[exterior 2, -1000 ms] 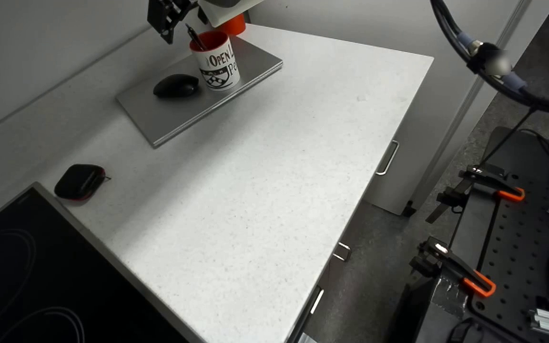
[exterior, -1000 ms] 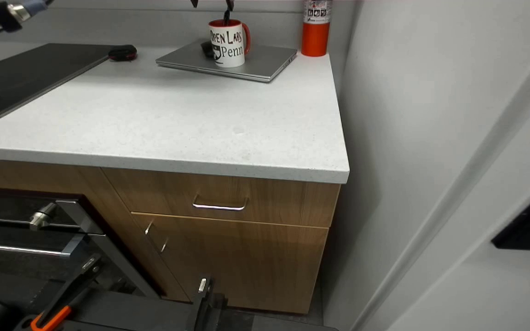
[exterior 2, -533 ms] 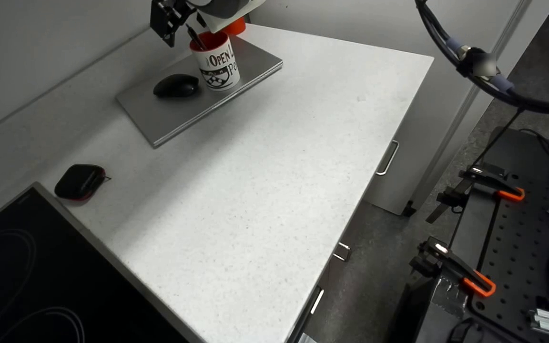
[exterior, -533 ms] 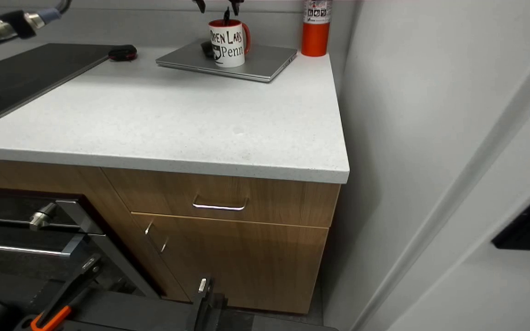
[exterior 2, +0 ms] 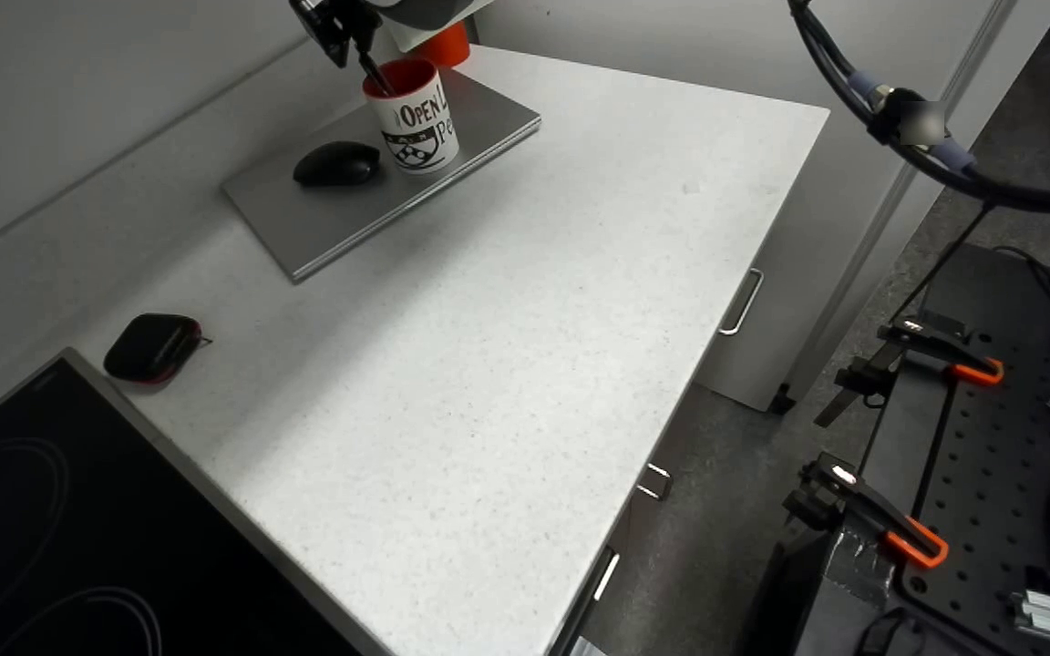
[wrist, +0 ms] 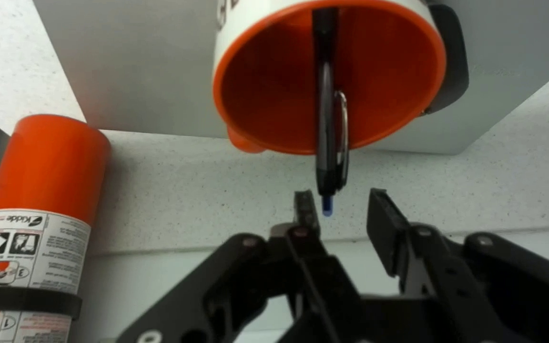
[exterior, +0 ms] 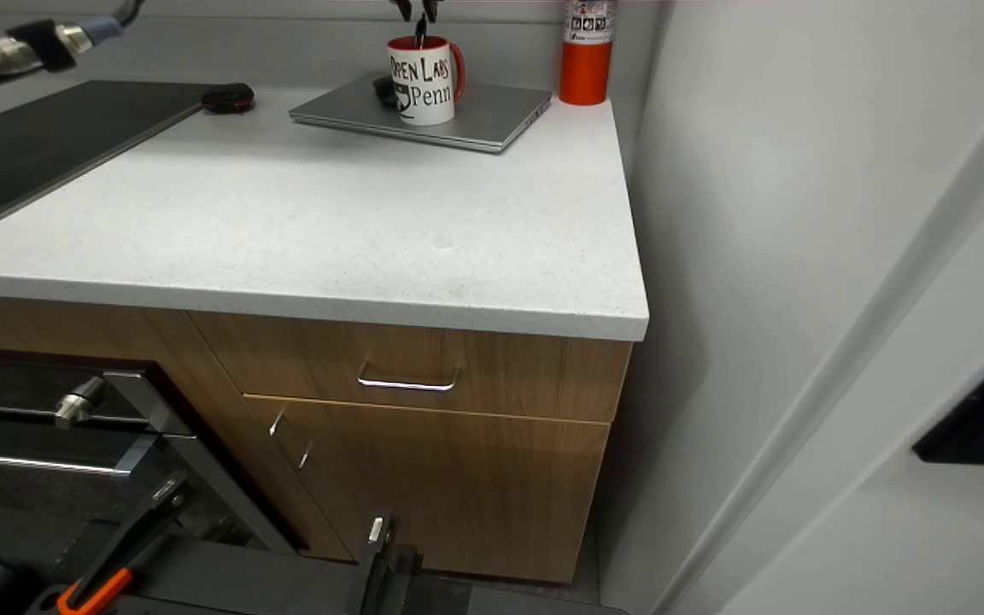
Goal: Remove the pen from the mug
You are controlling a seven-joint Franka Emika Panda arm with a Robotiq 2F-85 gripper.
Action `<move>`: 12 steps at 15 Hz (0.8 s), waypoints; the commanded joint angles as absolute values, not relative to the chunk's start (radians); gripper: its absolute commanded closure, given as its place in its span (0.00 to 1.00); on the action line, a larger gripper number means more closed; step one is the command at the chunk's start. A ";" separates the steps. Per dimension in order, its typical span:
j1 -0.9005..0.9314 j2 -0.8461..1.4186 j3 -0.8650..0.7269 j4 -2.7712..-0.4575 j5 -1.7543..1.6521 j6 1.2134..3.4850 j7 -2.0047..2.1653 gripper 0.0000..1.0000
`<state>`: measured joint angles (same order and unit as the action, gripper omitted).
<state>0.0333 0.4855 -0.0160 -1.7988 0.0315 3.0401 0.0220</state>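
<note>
The white mug [exterior: 422,94] with dark lettering and a red inside stands upright on a closed grey laptop [exterior 2: 306,228]. A slim dark pen [wrist: 325,128] leans in it, its clip and blue-tipped end sticking out past the rim. Just above the mug is my gripper [wrist: 343,207], its jaws part-way together. In the wrist view the pen's blue tip reaches between the fingers, closer to the left one, with a gap showing on both sides. Both exterior views show the fingertips right by the pen's top. The pen's lower end is hidden inside the mug.
A black mouse [exterior 2: 338,165] lies beside the mug on the laptop. Close to the laptop stands a red fire extinguisher [wrist: 50,162] with a white label. A small black case [exterior 2: 153,348] sits near the black cooktop [exterior 2: 33,510]. A wall runs behind the laptop.
My fingers have drawn much closer together around the pen's top, after the gripper shifted slightly so that the pen sits between them. Pen and mug stay where they were.
</note>
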 commanded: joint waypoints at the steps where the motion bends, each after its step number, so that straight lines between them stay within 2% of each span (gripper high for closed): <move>1: 0.021 0.503 -0.012 -1.781 0.031 3.079 0.027 0.94; 2: 0.017 0.504 -0.010 -1.782 0.033 3.077 0.027 1.00; 9: 0.000 0.470 -0.006 -1.813 0.039 3.105 0.027 0.99; 12: 0.020 0.419 -0.035 -1.858 0.025 3.186 0.035 0.99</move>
